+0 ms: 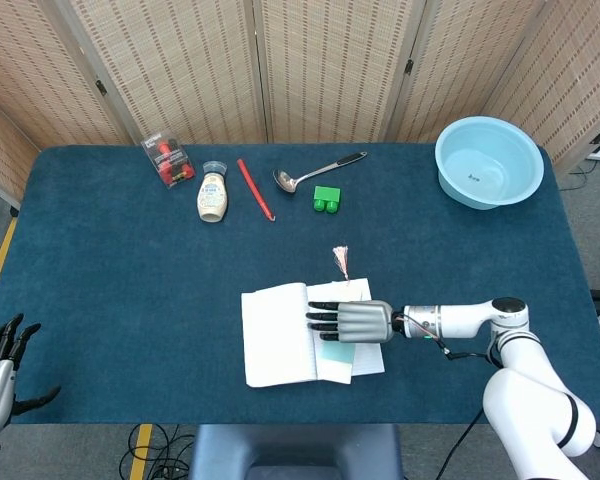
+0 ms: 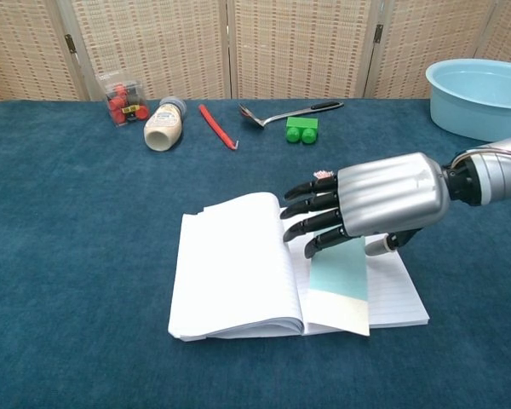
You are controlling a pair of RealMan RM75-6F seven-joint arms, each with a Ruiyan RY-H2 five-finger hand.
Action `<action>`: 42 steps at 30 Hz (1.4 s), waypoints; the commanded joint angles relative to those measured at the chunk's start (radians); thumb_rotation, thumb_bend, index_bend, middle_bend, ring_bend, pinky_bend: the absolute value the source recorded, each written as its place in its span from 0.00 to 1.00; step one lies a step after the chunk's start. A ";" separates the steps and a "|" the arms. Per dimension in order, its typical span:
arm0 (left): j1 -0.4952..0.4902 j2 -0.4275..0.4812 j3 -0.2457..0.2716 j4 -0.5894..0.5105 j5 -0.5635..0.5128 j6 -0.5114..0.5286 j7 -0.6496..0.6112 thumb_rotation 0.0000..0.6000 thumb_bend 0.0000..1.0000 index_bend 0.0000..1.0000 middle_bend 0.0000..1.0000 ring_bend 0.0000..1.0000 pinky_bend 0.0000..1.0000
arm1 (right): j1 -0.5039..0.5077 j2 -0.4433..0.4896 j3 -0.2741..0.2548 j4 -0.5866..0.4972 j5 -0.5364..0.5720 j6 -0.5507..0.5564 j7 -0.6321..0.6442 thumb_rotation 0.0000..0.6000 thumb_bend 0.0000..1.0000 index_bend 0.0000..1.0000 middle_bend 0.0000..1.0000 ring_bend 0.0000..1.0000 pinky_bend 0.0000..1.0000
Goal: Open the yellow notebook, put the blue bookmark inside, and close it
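While the notebook (image 2: 238, 264) lies open, the right hand (image 2: 370, 204) rests on the blue bookmark (image 2: 339, 285) over its right page; left hand (image 1: 0, 375) idle, fingers apart.

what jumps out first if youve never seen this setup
The silver right hand reaching over the open notebook near the table's front edge, with the blue bookmark lying on the right-hand page beneath it. Next, the big light blue basin at the far right corner.
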State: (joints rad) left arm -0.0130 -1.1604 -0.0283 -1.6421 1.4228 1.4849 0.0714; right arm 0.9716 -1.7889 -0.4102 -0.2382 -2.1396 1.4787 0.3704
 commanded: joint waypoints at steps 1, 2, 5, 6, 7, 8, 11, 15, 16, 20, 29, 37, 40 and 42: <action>0.000 0.000 0.000 -0.001 0.000 0.000 0.001 1.00 0.07 0.15 0.04 0.04 0.15 | 0.002 -0.001 -0.006 0.004 0.001 -0.003 -0.005 1.00 0.24 0.31 0.10 0.00 0.00; 0.001 0.000 0.001 -0.001 -0.001 0.000 0.001 1.00 0.07 0.15 0.04 0.04 0.15 | 0.003 -0.001 -0.006 0.004 0.003 -0.005 -0.005 1.00 0.24 0.31 0.10 0.00 0.00; 0.002 0.000 0.001 0.000 -0.003 0.001 0.000 1.00 0.07 0.15 0.04 0.04 0.14 | 0.005 -0.004 -0.008 0.005 0.009 -0.005 -0.007 1.00 0.24 0.31 0.05 0.00 0.00; 0.003 0.000 0.001 0.000 -0.004 0.001 -0.001 1.00 0.07 0.15 0.04 0.04 0.14 | 0.005 -0.004 -0.009 0.005 0.010 -0.004 -0.008 1.00 0.24 0.29 0.04 0.00 0.00; 0.003 0.000 0.000 0.001 -0.004 0.001 -0.002 1.00 0.07 0.15 0.04 0.04 0.14 | 0.005 -0.005 -0.009 0.006 0.011 -0.005 -0.011 1.00 0.24 0.27 0.03 0.00 0.00; 0.003 0.000 0.000 0.002 -0.005 0.000 -0.002 1.00 0.07 0.15 0.04 0.04 0.14 | 0.004 -0.006 -0.009 0.007 0.013 -0.005 -0.015 1.00 0.24 0.24 0.02 0.00 0.00; 0.002 0.000 0.000 0.002 -0.003 0.001 -0.004 1.00 0.07 0.15 0.04 0.04 0.15 | 0.004 -0.007 -0.009 0.006 0.019 -0.003 -0.015 1.00 0.24 0.16 0.00 0.00 0.00; 0.002 0.000 -0.001 0.001 -0.002 0.001 -0.005 1.00 0.07 0.15 0.04 0.04 0.14 | 0.007 -0.008 -0.008 0.006 0.027 -0.001 -0.019 1.00 0.24 0.08 0.00 0.00 0.00; 0.002 -0.001 -0.001 0.001 -0.002 0.001 -0.005 1.00 0.07 0.15 0.04 0.04 0.14 | 0.007 -0.008 -0.008 0.005 0.029 -0.001 -0.020 1.00 0.24 0.06 0.00 0.00 0.00; 0.002 0.000 0.000 0.001 -0.003 0.000 -0.004 1.00 0.07 0.15 0.04 0.04 0.14 | 0.001 -0.003 0.002 -0.001 0.047 -0.004 -0.021 1.00 0.24 0.05 0.00 0.00 0.00; -0.004 0.000 -0.002 0.000 0.004 -0.002 -0.005 1.00 0.07 0.15 0.04 0.04 0.14 | -0.047 0.071 0.074 -0.121 0.152 -0.042 -0.007 1.00 0.34 0.10 0.00 0.00 0.00; -0.006 0.003 0.001 -0.005 0.014 -0.004 -0.017 1.00 0.07 0.15 0.04 0.04 0.14 | -0.081 0.225 0.112 -0.436 0.245 -0.199 -0.100 1.00 0.51 0.18 0.00 0.00 0.00; -0.008 0.002 0.002 -0.006 0.017 -0.006 -0.017 1.00 0.07 0.15 0.04 0.04 0.14 | -0.088 0.286 0.124 -0.572 0.288 -0.289 -0.170 1.00 0.53 0.19 0.00 0.00 0.00; -0.009 0.001 0.003 -0.007 0.020 -0.006 -0.016 1.00 0.07 0.15 0.04 0.04 0.14 | -0.091 0.319 0.133 -0.655 0.321 -0.353 -0.214 1.00 0.55 0.19 0.00 0.00 0.00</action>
State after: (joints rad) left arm -0.0220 -1.1594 -0.0257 -1.6486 1.4421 1.4788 0.0549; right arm 0.8943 -1.5433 -0.2984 -0.7689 -1.8797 1.2292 0.2359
